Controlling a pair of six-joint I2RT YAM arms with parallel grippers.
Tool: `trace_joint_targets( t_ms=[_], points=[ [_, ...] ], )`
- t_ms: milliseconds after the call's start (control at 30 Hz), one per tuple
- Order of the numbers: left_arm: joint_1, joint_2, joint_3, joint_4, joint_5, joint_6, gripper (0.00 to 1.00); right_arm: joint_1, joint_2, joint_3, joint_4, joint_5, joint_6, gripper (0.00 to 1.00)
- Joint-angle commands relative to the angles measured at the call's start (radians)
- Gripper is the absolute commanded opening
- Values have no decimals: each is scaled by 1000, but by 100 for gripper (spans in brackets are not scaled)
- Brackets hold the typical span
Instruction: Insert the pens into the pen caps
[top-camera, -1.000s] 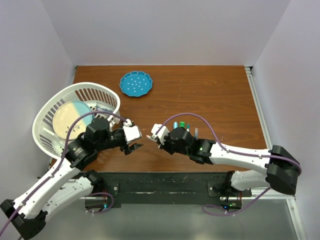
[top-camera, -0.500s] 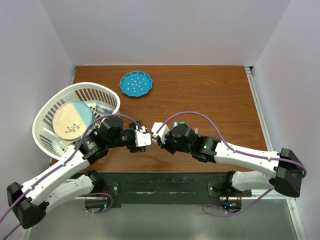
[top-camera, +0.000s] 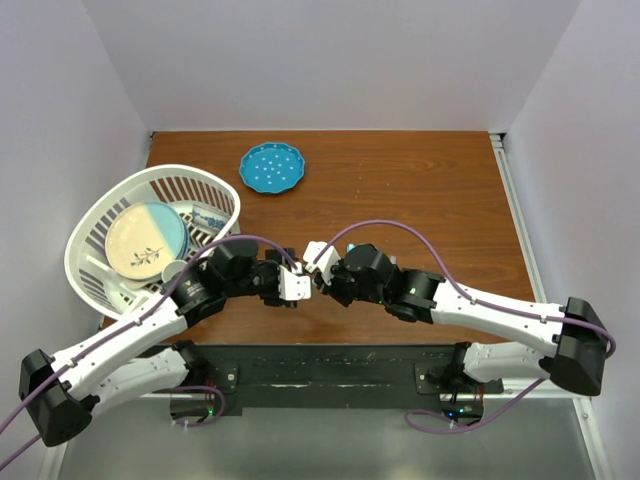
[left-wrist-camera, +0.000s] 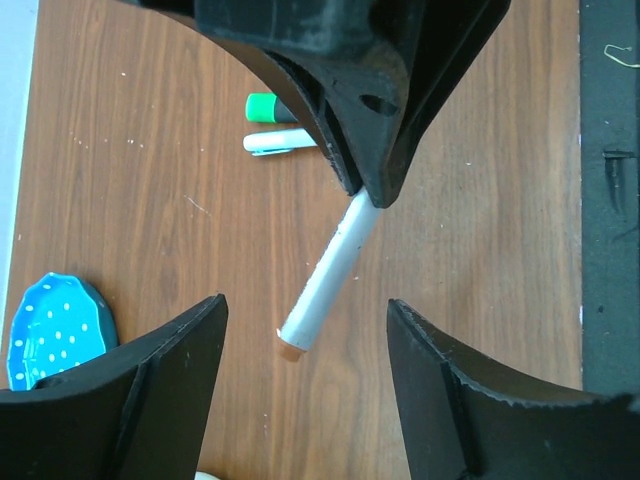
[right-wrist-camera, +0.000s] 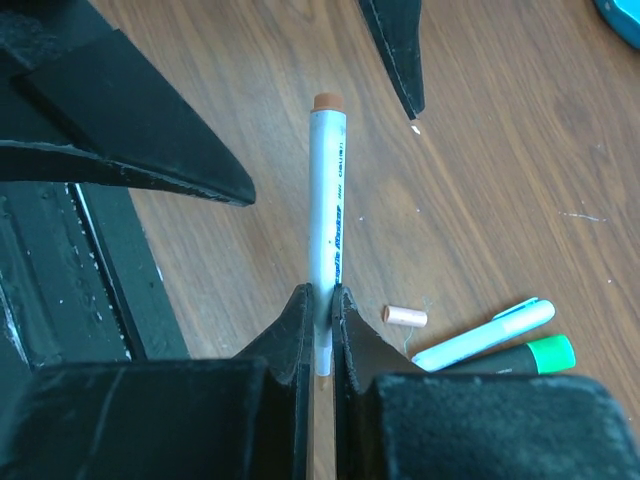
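Note:
My right gripper (right-wrist-camera: 322, 300) is shut on a white pen (right-wrist-camera: 328, 200) with blue print, gripping its lower part so the orange-tipped free end points away. In the left wrist view that pen (left-wrist-camera: 330, 270) juts out of the right gripper's black fingers (left-wrist-camera: 370, 120), and its orange end hangs between the wide jaws of my open left gripper (left-wrist-camera: 305, 380), touching neither. A small pink pen cap (right-wrist-camera: 405, 316) lies on the table. Beside it lie a light pen (right-wrist-camera: 485, 335) and a dark pen with a green cap (right-wrist-camera: 520, 357). From above, the left gripper (top-camera: 297, 284) and right gripper (top-camera: 320, 276) meet at the table's near middle.
A white slatted basket (top-camera: 190, 190) holding plates stands at the left. A blue dotted plate (top-camera: 271, 167) lies at the back of the wooden table (top-camera: 420, 190). The black base strip (top-camera: 330, 365) runs along the near edge under both arms.
My left arm has swung right toward the right gripper, and its open jaws now flank the pen's free end. The right gripper kept its hold and shifted slightly.

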Motion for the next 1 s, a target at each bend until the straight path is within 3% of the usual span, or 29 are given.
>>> trace_joint_targets(
  t_ms=[0, 433, 533, 567, 733, 833, 967],
  points=[
    [-12, 16, -6, 51, -4, 32, 69, 4, -23, 66, -5, -41, 4, 0],
    [-20, 27, -29, 79, -16, 15, 66, 6, -17, 57, 8, -24, 43, 0],
    [-20, -3, -67, 112, -48, -25, 66, 7, -15, 13, 79, 125, 160, 0],
    [-20, -13, -99, 134, -34, -25, 67, 6, -20, -7, 106, 136, 266, 1],
    [-21, 15, -162, 162, -28, 25, 69, 7, -147, -79, 180, 243, 499, 25],
    [-21, 78, -117, 106, 9, 79, 67, 7, -240, -67, 55, 396, 692, 31],
    [-20, 182, -61, 65, -26, 159, 63, 6, -357, -23, -135, 534, 780, 31]
  ],
)
